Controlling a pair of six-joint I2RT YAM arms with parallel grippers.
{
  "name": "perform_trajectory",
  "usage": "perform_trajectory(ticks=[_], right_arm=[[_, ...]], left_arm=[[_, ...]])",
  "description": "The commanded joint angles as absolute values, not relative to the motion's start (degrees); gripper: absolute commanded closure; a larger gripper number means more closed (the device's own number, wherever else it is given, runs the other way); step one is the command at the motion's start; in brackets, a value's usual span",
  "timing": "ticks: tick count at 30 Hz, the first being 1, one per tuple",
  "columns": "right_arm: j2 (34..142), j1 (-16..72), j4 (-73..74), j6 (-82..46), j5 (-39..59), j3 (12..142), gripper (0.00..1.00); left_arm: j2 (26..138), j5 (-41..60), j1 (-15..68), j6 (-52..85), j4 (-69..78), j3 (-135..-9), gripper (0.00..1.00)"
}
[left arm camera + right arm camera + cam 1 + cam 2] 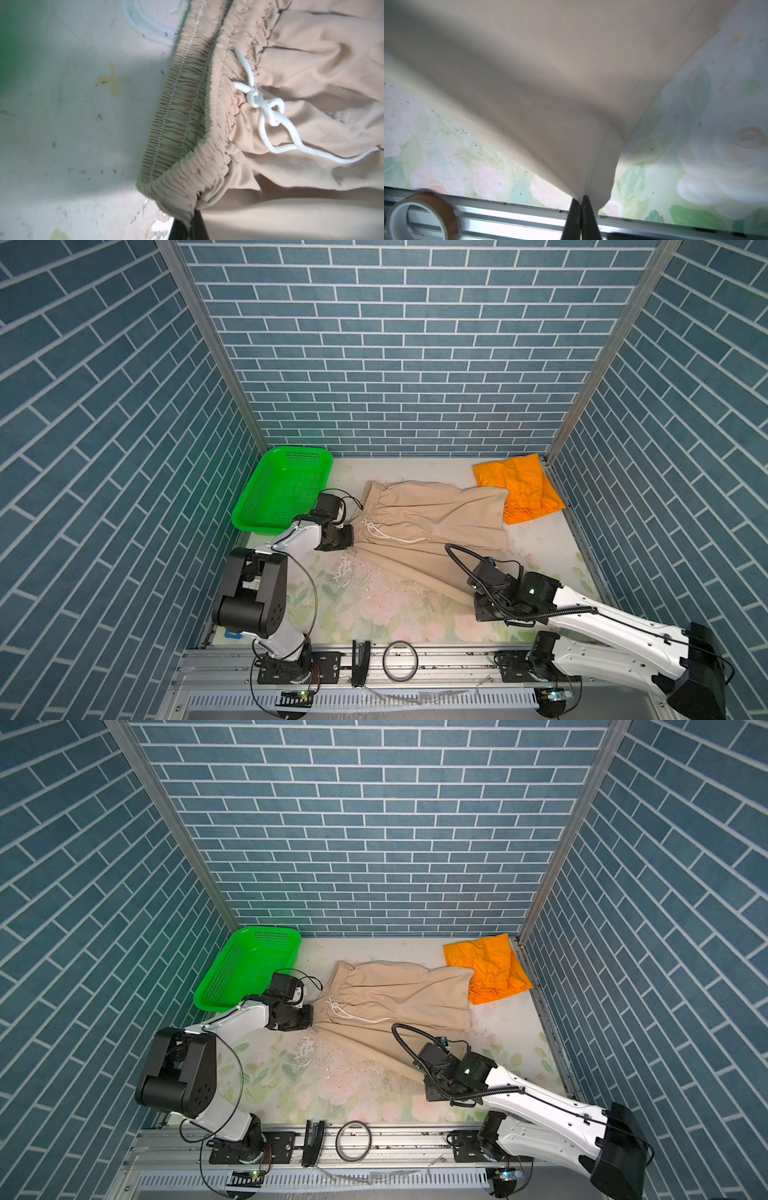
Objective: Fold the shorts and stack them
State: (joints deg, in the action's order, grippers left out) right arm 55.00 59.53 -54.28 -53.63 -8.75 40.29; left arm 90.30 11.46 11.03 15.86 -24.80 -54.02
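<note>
Both top views first: the beige shorts (pixel 432 514) are spread across the middle of the flowered counter (pixel 374 614), waistband toward the green basket (pixel 257 489) and legs running to the right. The left tool (pixel 351 533) sits right at the near waistband corner, just beside the basket, and its jaws look pressed together on the cloth there. The right tool (pixel 476 601) is down at the near end of the long leg, low over the counter. From up here the arm's body hides its jaws. One leg end overlaps the orange shorts (pixel 519 485), which lie crumpled in the far right corner against the wall, well apart from both tools. The white drawstring (pixel 395 538) trails across the beige front between the two tools. On to the left wrist: the gathered waistband (pixel 187 124) fills the picture, and the two dark fingers of the left tool are closed on its corner, with the elastic bunched between them and the knotted drawstring just beyond. Now the right wrist: the right tool (pixel 580 209) has its jaws squeezed together on the leg's hem corner, and the beige cloth rises taut off the counter. A tape roll (pixel 444 207) rests on the metal rail (pixel 508 216) nearby.
</note>
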Motion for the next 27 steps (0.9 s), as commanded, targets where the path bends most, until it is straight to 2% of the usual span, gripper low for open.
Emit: perform_trajectory(ticks=[1, 9, 19, 24, 27], right_arm=[[52.8, 59.7, -66.9, -54.3, -15.7, 44.9, 1.00], [51.8, 59.7, -80.2, -51.2, -22.5, 56.9, 1.00], [51.6, 59.4, -92.3, -49.7, -31.1, 70.5, 1.00], [52.0, 56.7, -90.0, -44.7, -32.8, 72.3, 1.00], [53.8, 49.5, -84.6, -37.0, -29.4, 72.0, 1.00]], left_arm=[[85.8, 5.6, 11.9, 13.9, -33.9, -58.9, 1.00], [80.3, -1.9, 16.0, 12.6, -54.0, -69.8, 1.00], [74.0, -9.9, 20.9, 12.8, -70.9, -76.5, 1.00], [73.2, -9.3, 22.3, 14.1, -77.8, -77.1, 1.00], [73.8, -9.5, 22.3, 14.3, -79.4, -76.9, 1.00]])
